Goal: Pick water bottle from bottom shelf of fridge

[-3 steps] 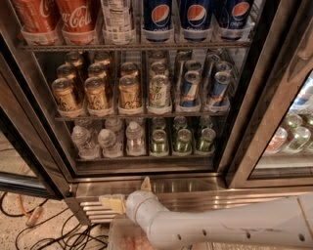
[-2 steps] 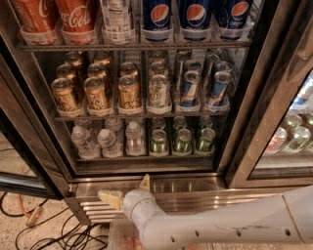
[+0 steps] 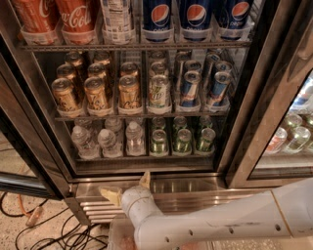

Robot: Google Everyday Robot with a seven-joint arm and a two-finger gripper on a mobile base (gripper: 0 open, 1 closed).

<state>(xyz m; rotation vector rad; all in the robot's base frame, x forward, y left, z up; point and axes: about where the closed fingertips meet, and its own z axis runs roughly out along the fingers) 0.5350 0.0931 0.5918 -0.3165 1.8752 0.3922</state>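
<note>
The fridge (image 3: pixel 234 146) stands open with a dark interior. On its bottom shelf (image 3: pixel 146 157) several small clear water bottles (image 3: pixel 108 142) with white caps stand on the left, with green cans (image 3: pixel 182 140) to their right. My gripper (image 3: pixel 128 187) is on the white arm that comes in from the lower right. It is open and empty, its tan fingers (image 3: pixel 111 196) spread apart. It hangs in front of the steel base grille (image 3: pixel 171 202), just below the bottom shelf and under the water bottles, touching none of them.
Gold cans (image 3: pixel 97 93) and blue cans (image 3: pixel 190 88) fill the middle rack; cola bottles (image 3: pixel 73 19) and Pepsi bottles (image 3: pixel 195 14) stand above. A neighbouring glass-fronted cooler (image 3: pixel 288 136) is on the right. Cables (image 3: pixel 44 234) lie on the floor at lower left. The open door edge (image 3: pixel 19 180) is left.
The gripper and arm have shifted slightly to the left in front of the grille; the fingers stay spread. The bottles and cans have not moved.
</note>
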